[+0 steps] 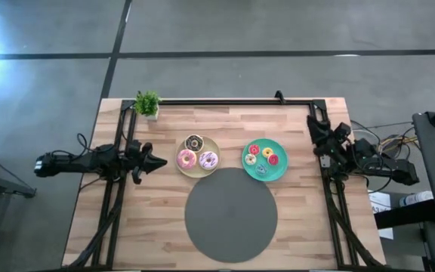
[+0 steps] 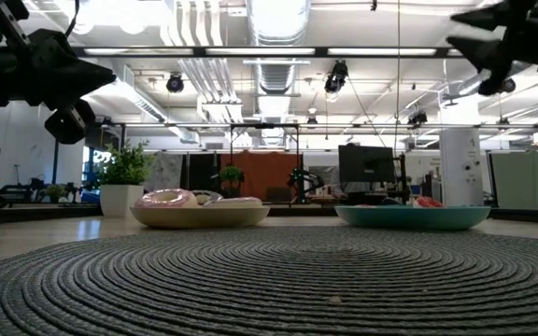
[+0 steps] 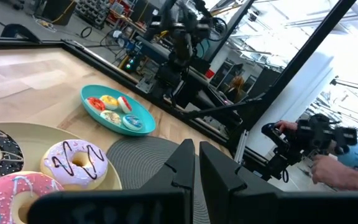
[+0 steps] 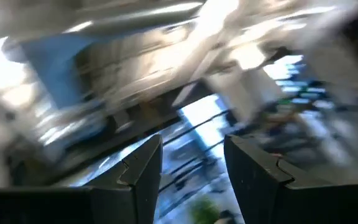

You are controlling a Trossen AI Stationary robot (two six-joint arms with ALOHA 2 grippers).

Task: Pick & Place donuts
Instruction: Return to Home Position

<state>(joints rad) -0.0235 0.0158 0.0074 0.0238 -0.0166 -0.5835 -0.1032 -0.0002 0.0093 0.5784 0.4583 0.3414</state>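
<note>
From above, you've got the dark brown donut [image 1: 194, 142], the pink donut [image 1: 186, 159] and the lilac-white donut [image 1: 208, 159] together on the cream plate [image 1: 214, 146] at centre frame, and the mini donuts [image 1: 267, 153] on the teal plate [image 1: 279, 172] just to its right. The grey mat [image 1: 231, 227] below is bare, with the left gripper [image 1: 159, 161] mid-left and the right gripper [image 1: 317, 127] upper right. At table height, both plates sit mid-frame and the arms hang in the top corners. Your left wrist view shows fingers [image 3: 182, 168] nearly touching on nothing, and the right wrist view shows fingers [image 4: 143, 171] well apart and empty: the right arm is still moving, the work not yet finished.
</note>
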